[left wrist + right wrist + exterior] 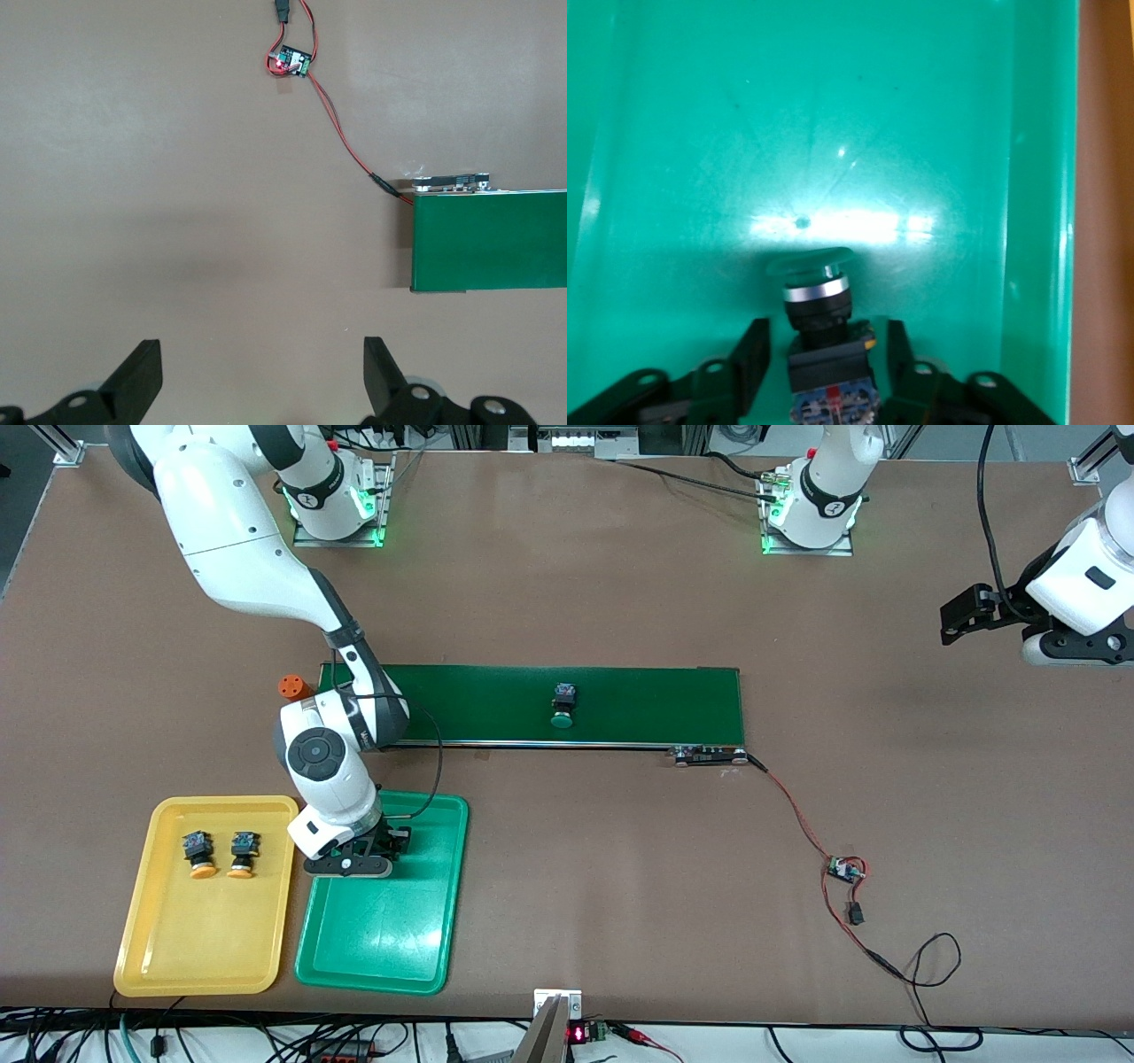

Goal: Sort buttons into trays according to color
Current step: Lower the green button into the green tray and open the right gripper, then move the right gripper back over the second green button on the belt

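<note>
In the shallow green plastic tray [673, 133], my right claw [824, 359] stands open astride a green-capped black push-button [819, 310] (top-heavy); lifting carelessly could topple it. My left claw [261, 381] waits open.

Bright, even light (tray [833, 133] glare)

Brown surface [576, 602]. Directly on it are seen: yellow tray [142, 921] and green tray [390, 948] side by side at the right arm's end; a belt [620, 704] farther from the camera; an orange cylinder [293, 687] beside the belt; a wired circuit board [843, 868].
</note>
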Robot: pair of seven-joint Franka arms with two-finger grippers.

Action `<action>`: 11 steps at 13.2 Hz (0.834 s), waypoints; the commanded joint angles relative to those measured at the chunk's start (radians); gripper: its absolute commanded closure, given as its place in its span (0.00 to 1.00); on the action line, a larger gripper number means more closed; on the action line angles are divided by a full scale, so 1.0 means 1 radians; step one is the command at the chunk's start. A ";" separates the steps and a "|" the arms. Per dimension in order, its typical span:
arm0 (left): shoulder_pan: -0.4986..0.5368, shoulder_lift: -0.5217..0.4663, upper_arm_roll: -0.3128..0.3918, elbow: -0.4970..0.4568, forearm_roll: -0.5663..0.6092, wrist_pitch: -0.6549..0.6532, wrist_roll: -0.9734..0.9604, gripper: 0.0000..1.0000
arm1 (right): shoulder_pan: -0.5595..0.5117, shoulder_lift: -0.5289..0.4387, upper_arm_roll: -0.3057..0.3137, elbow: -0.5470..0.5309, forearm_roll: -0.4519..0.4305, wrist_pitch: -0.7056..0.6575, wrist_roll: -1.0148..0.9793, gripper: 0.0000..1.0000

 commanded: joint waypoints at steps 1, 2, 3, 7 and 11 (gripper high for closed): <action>0.005 0.010 0.004 0.029 0.007 -0.022 0.020 0.00 | 0.027 -0.036 -0.007 -0.007 0.012 -0.018 -0.009 0.00; 0.010 0.010 0.004 0.029 0.007 -0.022 0.020 0.00 | 0.037 -0.076 -0.007 -0.030 0.013 -0.062 -0.003 0.00; 0.010 0.010 0.004 0.029 0.007 -0.022 0.020 0.00 | 0.054 -0.108 -0.007 -0.036 0.015 -0.124 0.008 0.00; 0.024 0.011 0.004 0.032 0.007 -0.021 0.020 0.00 | 0.106 -0.252 0.002 -0.058 0.092 -0.342 0.076 0.00; 0.022 0.011 -0.004 0.042 0.007 -0.022 0.017 0.00 | 0.160 -0.432 0.031 -0.240 0.228 -0.350 0.155 0.00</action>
